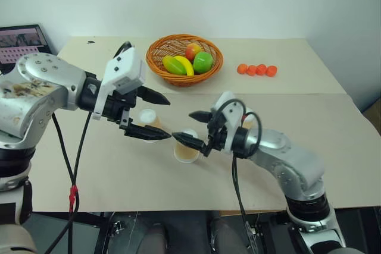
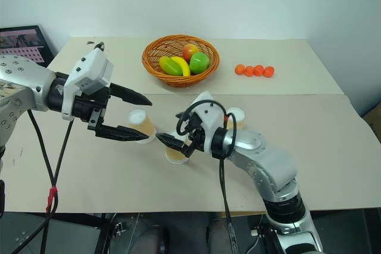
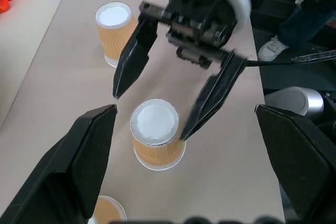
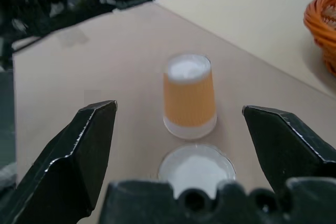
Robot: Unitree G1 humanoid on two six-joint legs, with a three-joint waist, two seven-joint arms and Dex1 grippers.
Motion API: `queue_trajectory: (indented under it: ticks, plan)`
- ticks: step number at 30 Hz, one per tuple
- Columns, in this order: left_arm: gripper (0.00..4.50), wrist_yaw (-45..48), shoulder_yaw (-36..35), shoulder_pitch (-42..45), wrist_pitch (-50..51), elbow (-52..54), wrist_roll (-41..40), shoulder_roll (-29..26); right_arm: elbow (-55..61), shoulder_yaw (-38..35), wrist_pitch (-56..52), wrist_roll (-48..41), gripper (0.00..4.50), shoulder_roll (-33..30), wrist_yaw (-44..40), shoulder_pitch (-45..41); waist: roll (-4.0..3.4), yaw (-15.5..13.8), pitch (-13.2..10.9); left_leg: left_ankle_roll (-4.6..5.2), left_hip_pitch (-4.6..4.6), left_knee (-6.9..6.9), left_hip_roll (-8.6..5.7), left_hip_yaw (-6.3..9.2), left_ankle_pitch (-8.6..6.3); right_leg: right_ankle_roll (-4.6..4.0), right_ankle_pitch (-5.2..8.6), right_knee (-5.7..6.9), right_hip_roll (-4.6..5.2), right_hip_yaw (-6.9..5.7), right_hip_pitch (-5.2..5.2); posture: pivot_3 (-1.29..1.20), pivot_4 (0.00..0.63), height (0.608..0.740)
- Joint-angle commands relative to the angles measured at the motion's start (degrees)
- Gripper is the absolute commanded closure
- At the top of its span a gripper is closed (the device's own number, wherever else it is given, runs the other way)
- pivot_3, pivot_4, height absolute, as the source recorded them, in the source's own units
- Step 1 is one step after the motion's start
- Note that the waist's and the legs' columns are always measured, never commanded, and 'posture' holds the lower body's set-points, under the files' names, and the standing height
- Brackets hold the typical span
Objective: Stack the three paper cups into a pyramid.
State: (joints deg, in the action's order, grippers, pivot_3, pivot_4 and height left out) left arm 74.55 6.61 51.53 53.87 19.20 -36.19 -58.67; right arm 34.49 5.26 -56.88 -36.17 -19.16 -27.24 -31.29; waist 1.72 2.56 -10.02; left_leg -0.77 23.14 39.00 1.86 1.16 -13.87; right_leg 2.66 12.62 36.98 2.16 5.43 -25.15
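Counter (image 1: 119,176): beige, flat, two boards butted together with a seam running across behind the work area. It carries everything listed below.

Wicker basket (image 1: 156,50): on the far board, holding toy fruit; well apart from the cups. Not part of the task.

Left gripper (image 1: 156,115): fingers spread wide, nothing between them, hanging above the counter over the left-hand cup.

Right gripper (image 1: 191,128): fingers also spread wide and empty, level, poised just over the middle cup, one finger to each side of it as seen from the left wrist.

Three paper cups, all upside down on the near board, white bases up, none stacked:
- left cup (image 2: 140,124), under the left gripper's fingers;
- middle cup (image 3: 156,134), nearest the front edge, under the right gripper's fingers;
- right cup (image 2: 236,116), partly hidden behind the right arm.

Handling, as judged: very light, thin-walled, ribbed paper. They should dent under a hard squeeze and tip or slide at a nudge. The taper narrows toward the upturned base, so a grip high up may slip off; the mid-wall, across the diameter, with gentle closure, looks the safer hold.

Four small orange fruits (image 1: 256,70): in a row on the far board, right of the basket.
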Motion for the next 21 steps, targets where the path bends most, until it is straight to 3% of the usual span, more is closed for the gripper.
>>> queue_trajectory:
  ticks: [1, 4, 9, 14, 21]
  plan:
    - [0.0, 1.6, -0.7, 1.6, -0.1, 0.7, -1.4, -0.2, 4.4, -8.5, -2.8, -4.8, 0.05, -4.3, 0.1, 0.7, 0.0, -0.1, 0.0, 0.0, 0.0, 0.0, 0.0, 0.0, 0.0, 0.0, 0.01, 0.0, 0.0, 0.0, 0.0, 0.0, 0.15, 0.734]
    - [0.0, 2.4, -1.8, 0.4, 0.6, 0.1, -2.8, -0.4, 4.8, -19.8, -4.0, -5.6, 0.05, -15.4, -3.5, 6.0, 0.0, -1.0, 0.0, 0.0, 0.05, 0.03, -0.03, 0.01, 0.0, 0.01, 0.02, -0.06, 0.02, -0.02, 0.02, 0.0, 0.15, 0.734]
    - [0.0, -1.2, -1.7, -0.8, -1.8, -1.3, -0.4, 1.0, 3.8, -27.6, -1.1, -3.2, 0.05, -25.0, -4.9, 13.0, 0.05, -0.7, 0.0, 0.01, 0.01, 0.01, -0.08, -0.08, 0.0, 0.0, 0.02, -0.12, 0.08, 0.03, 0.03, 0.0, 0.15, 0.734]
    - [0.0, -2.2, -0.9, -0.5, -2.2, -1.7, -0.2, 2.7, -1.9, -27.4, 9.0, 3.4, 0.05, -24.1, -6.1, 23.3, 0.09, -0.2, 0.0, 0.04, -0.04, 0.0, 0.01, -0.02, 0.02, 0.21, 0.19, 0.0, -0.06, 0.03, 0.07, 0.0, 0.15, 0.734]
    - [0.0, -2.3, -1.0, 0.1, -1.7, -1.2, -0.9, 3.9, -10.9, -23.3, 20.4, 8.3, 0.05, -19.8, -7.0, 24.2, 0.08, 0.3, 0.0, 0.05, -0.27, 0.01, 0.05, -0.16, 0.03, 0.21, 0.18, 0.05, -0.12, 0.18, 0.15, 0.0, 0.15, 0.734]
